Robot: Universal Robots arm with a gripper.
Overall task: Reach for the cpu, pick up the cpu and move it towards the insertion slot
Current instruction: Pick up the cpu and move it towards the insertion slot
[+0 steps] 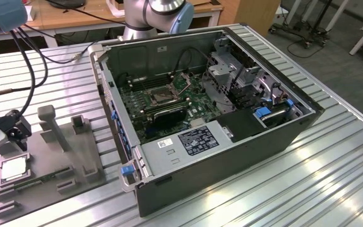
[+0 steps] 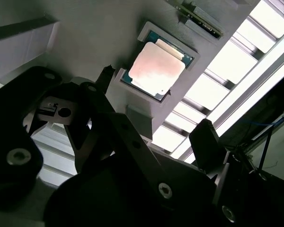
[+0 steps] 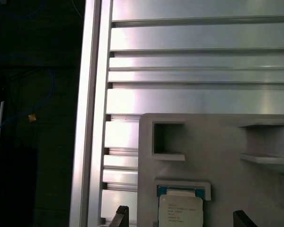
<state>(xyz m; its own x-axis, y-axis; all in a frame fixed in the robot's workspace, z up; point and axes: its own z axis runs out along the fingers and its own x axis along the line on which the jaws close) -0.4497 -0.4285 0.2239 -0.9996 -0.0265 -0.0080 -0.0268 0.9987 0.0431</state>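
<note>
The cpu (image 1: 13, 169) is a silvery square chip with a greenish rim, lying flat in a recess of the grey tray (image 1: 83, 187) at the exterior view's lower left. My gripper (image 1: 17, 135) hangs just above and behind it, open, with nothing between its fingers. In both wrist views the cpu (image 2: 156, 71) (image 3: 180, 211) lies below the spread dark fingertips (image 2: 106, 75) (image 3: 120, 215), which stand apart from it on either side. The insertion slot (image 1: 162, 97) is the square metal-framed socket on the green motherboard inside the open computer case.
The black computer case (image 1: 232, 142) lies open on the ribbed metal table (image 1: 307, 184). Upright grey posts (image 1: 50, 125) rise from the tray close to the gripper. A green memory stick (image 1: 38, 179) lies in the tray beside the cpu. Cables (image 1: 33, 71) hang from the arm.
</note>
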